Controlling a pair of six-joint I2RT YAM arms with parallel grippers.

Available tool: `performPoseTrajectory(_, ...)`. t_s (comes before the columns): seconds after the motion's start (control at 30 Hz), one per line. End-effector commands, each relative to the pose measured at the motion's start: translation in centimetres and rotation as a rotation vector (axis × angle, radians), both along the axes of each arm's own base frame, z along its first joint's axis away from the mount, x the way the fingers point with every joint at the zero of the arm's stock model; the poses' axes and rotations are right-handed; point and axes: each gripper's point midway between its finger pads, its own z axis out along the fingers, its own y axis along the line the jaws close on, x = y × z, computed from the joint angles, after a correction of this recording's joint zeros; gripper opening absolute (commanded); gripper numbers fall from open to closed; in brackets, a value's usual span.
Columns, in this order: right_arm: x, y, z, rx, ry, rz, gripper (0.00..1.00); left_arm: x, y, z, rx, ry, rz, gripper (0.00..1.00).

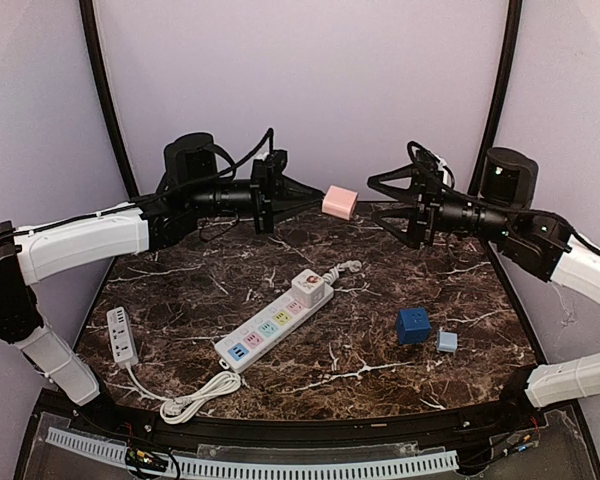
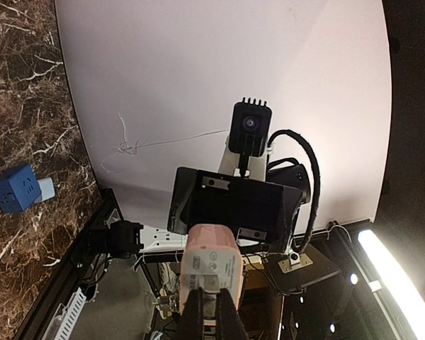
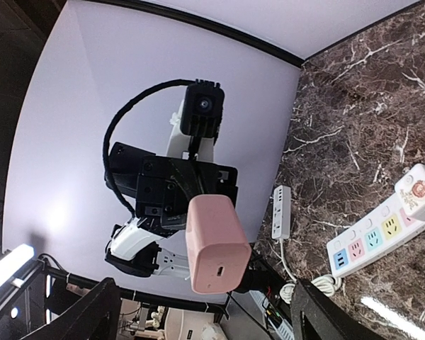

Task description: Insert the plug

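While clamping pink plug [image 1: 339,203] in left gripper [image 1: 317,201], held aloft facing right gripper [image 1: 374,201] with jaws spread wide apart.

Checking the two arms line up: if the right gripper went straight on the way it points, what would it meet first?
The pink plug, held above the table in the shut left gripper. The open right gripper points straight at it, and its wrist view shows the plug centred ahead.

Plug [image 1: 339,202], upper centre: pale pink. Table [image 1: 380,270]: dark brown marble, white veins. Strip [image 1: 273,325], centre: white; sockets blue, green, yellow, pink. Cube [image 1: 413,325], lower right: deep blue. Block [image 1: 447,341] beside it: pale blue. Walls [image 1: 300,80]: lavender.
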Motion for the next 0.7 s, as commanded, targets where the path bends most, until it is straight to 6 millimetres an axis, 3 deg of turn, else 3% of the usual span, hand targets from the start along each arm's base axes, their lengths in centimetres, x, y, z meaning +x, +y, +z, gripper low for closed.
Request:
performPoseTrajectory(0.0, -0.1, 0.6, 2.0, 0.081, -0.034, 0.036, 0.80, 0.1, 0.1, 0.9, -0.042, -0.005, 0.004, 0.01)
performPoseTrajectory(0.23, 0.7, 1.5, 0.5, 0.068, 0.038, 0.033, 0.75, 0.4, -0.1, 0.9, -0.065, 0.010, 0.008, 0.01)
performPoseTrajectory(0.67, 1.4, 3.0, 1.7, 0.119, 0.052, 0.043, 0.57, 0.9, -0.4, 0.3, -0.078, 0.028, 0.023, 0.01)
